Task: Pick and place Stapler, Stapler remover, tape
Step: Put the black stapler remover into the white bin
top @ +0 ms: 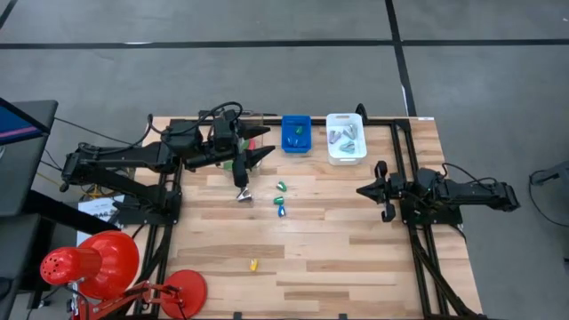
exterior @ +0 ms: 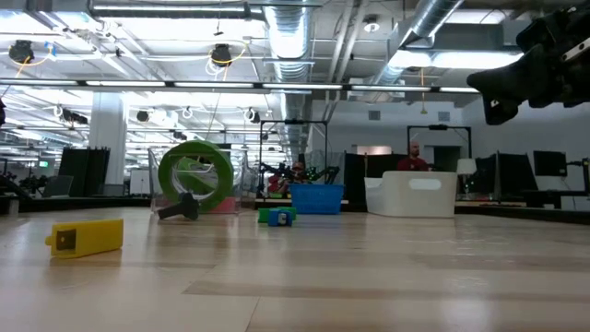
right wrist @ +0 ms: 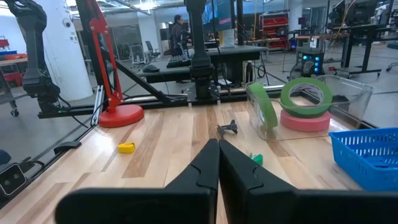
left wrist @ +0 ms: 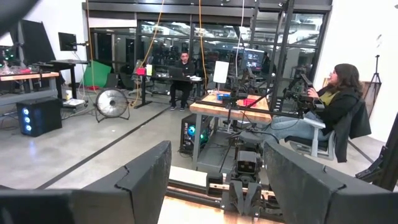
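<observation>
On the pale wooden plank worktop (top: pixel 311 240), the left end effector (top: pixel 253 158) hangs at about 11 o'clock from the centre, its two dark fingers (left wrist: pixel 143 180) spread wide and released, gripping nothing. The right end effector (top: pixel 366 189) waits at about 3 o'clock, fingers (right wrist: pixel 202 165) clenched together on nothing.

The tape lies by the far left edge, near 11 o'clock. One green ring-shaped tape roll (right wrist: pixel 262 106) stands on edge, tilted, inside a clear plastic tray (right wrist: pixel 348 93). In that tray a second green ring-shaped roll (right wrist: pixel 305 95) leans tilted on a red-pink ring-shaped roll (right wrist: pixel 305 119).

A small dark metal clawed item (right wrist: pixel 228 129) sits near the upright roll. Small green and blue items (top: pixel 281 200) lie close together around the centre, and a small yellow block (top: pixel 253 264) sits alone toward 7 o'clock.

At 12 o'clock stand a blue plastic basket (top: pixel 296 135) and, beside it, a white plastic bin (top: pixel 346 138) with silvery pieces inside.
</observation>
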